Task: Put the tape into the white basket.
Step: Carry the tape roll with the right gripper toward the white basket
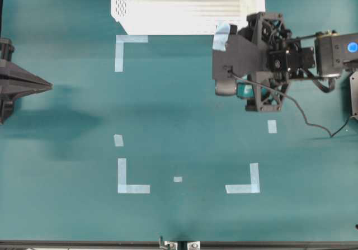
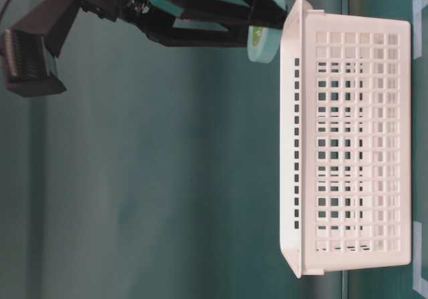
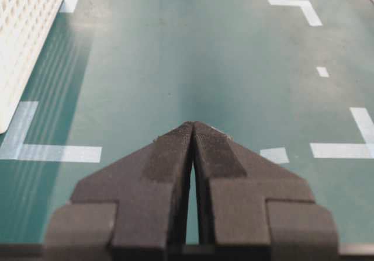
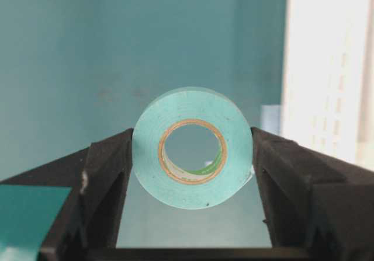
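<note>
The mint-green tape (image 4: 193, 191) is a small ring with a hollow core, gripped edge to edge between my right gripper's (image 4: 193, 156) fingers and held up off the table. In the overhead view the tape (image 1: 222, 36) is just in front of the near wall of the white basket (image 1: 187, 6), outside it. At table level the tape (image 2: 259, 45) is beside the basket's rim (image 2: 294, 145). The basket wall (image 4: 327, 68) stands to the right in the right wrist view. My left gripper (image 1: 49, 85) is shut and empty at the far left, also in its wrist view (image 3: 193, 124).
Pale tape corner marks (image 1: 131, 43) (image 1: 131, 180) (image 1: 246, 183) and small strips (image 1: 118, 140) (image 1: 272, 126) lie flat on the green table. A black cable (image 1: 313, 121) trails from the right arm. The basket's wall (image 3: 29, 33) shows at the left of the left wrist view.
</note>
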Controlling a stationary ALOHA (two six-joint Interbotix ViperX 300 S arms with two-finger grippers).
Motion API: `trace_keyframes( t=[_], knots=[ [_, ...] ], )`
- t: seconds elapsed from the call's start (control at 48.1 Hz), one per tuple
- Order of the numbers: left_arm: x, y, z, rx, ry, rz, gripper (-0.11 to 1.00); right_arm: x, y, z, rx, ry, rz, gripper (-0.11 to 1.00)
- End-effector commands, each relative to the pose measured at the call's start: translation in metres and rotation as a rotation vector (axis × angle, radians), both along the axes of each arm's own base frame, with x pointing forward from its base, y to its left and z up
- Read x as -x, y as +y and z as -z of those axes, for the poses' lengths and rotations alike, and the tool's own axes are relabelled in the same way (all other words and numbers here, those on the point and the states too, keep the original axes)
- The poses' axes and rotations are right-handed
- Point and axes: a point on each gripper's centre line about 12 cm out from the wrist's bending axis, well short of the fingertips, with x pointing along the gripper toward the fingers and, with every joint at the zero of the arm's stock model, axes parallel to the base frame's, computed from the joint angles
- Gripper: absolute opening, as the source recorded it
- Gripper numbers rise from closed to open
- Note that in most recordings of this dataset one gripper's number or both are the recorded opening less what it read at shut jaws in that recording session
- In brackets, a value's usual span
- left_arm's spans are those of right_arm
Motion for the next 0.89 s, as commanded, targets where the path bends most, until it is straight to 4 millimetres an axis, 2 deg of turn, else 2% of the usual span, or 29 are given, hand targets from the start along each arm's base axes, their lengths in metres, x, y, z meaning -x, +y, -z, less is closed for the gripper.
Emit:
trace_keyframes(
  t=[0.0, 0.541, 0.686, 0.874],
  knots=[
    [-0.001, 0.0, -0.004, 0.002, -0.011, 0.0, -0.11, 0.0, -0.014, -0.017, 0.02, -0.04, 0.034, 0.68],
    [-0.001, 0.0, -0.005, 0.002, -0.012, 0.0, -0.11, 0.004, -0.091, -0.029, 0.029, -0.116, 0.239, 0.68],
    [-0.001, 0.0, -0.005, 0.003, -0.012, -0.001, -0.11, 0.001, -0.106, -0.023, 0.028, -0.131, 0.271, 0.68],
    [-0.001, 0.0, -0.004, 0.003, -0.011, -0.001, -0.11, -0.004, -0.125, -0.005, 0.027, -0.108, 0.308, 0.68]
  ],
)
